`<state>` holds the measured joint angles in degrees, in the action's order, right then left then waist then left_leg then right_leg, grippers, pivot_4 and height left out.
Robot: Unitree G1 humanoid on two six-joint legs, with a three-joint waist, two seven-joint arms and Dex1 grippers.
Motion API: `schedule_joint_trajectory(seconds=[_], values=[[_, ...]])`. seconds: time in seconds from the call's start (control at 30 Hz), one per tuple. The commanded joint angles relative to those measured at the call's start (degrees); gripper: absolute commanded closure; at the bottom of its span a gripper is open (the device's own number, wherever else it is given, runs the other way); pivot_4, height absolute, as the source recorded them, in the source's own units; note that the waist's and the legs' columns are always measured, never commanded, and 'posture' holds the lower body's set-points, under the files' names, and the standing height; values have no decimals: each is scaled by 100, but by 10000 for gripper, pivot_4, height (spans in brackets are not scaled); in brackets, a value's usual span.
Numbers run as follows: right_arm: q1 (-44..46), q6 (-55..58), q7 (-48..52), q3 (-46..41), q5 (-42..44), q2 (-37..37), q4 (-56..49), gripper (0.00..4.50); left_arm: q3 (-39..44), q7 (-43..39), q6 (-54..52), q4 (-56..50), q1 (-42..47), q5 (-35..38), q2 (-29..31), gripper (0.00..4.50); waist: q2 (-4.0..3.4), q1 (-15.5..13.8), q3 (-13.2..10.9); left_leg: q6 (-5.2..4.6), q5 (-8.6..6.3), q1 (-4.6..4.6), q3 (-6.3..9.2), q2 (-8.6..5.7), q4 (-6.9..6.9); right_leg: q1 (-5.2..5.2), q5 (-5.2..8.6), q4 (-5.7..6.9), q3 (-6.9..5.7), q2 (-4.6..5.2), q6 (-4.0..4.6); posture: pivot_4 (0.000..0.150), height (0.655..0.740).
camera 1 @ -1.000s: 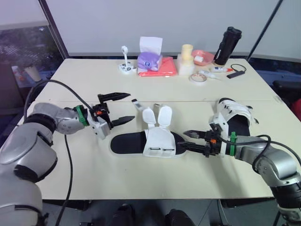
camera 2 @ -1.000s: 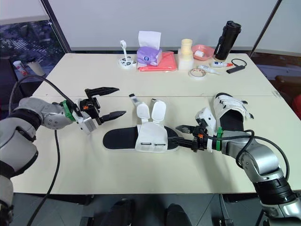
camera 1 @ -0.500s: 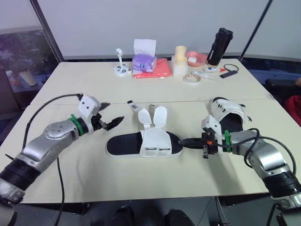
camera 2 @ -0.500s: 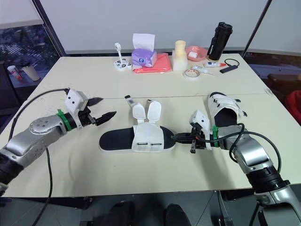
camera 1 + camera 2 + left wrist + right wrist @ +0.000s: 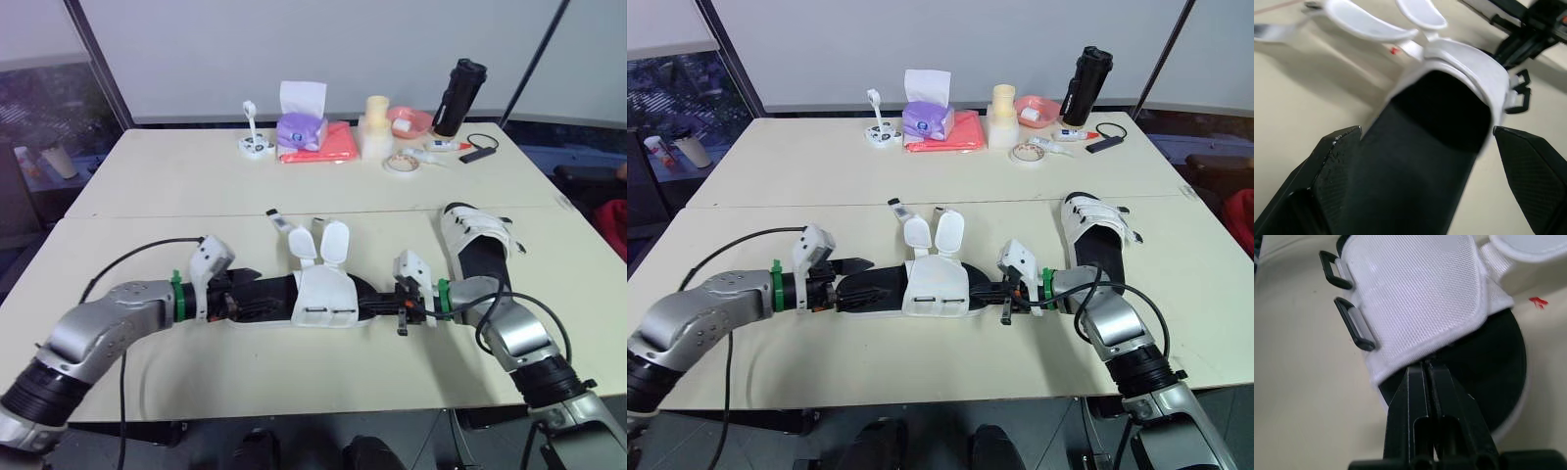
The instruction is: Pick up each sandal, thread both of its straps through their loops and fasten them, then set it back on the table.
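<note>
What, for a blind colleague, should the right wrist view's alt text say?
The right claw, black fingers shut, meets the edge of the white mesh upper of a black-soled sandal on a beige table. Two black rectangular loops line the upper's side.

Near sandal (image 5: 323, 297): black sole, white woven-mesh upper, white straps (image 5: 325, 240), black loops (image 5: 1354, 325). Far sandal (image 5: 478, 245): same black and white. Left end effector (image 5: 257, 294), right end effector (image 5: 1425, 366): black, green wrist bands (image 5: 176, 294). Desk (image 5: 157, 176): plain cream. Tissue box (image 5: 299, 127): purple. Bottle (image 5: 458, 83): black.
</note>
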<state>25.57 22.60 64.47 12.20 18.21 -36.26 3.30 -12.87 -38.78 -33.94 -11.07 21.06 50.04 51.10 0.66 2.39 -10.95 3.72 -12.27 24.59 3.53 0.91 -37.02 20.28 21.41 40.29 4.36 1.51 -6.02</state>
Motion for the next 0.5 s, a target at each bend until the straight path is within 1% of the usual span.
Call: schedule_joint_trajectory(seconds=[0.03,0.17,0.27,0.4,0.5], values=[[-56,241,68,57,100,63,-406,44308,7,-181,-98,6,220,-464,-304,0,0,2,0,0,0,0,0,0,1,0,0,0,1,1,0,1500,7400],[-230,542,42,8,195,38,-777,44308,33,-301,-107,266,411,-952,-713,0,0,1,0,0,0,0,0,0,1,1,0,-1,1,-1,0,1500,7400],[-287,652,-34,-44,194,54,-883,44308,118,-435,-150,343,460,-1161,-869,0,0,4,0,0,0,0,-1,-1,2,1,0,-2,2,0,0,1500,7400],[-275,644,-163,-88,141,92,-884,44308,227,-621,-197,425,518,-1346,-998,0,0,3,0,0,0,-1,0,0,4,1,0,-2,2,0,0,1500,7400],[-218,529,-227,-92,47,95,-765,44308,493,-714,-413,668,741,-1228,-1117,0,1,3,0,0,0,-1,0,-1,3,0,0,-4,2,0,0,1500,7400]])
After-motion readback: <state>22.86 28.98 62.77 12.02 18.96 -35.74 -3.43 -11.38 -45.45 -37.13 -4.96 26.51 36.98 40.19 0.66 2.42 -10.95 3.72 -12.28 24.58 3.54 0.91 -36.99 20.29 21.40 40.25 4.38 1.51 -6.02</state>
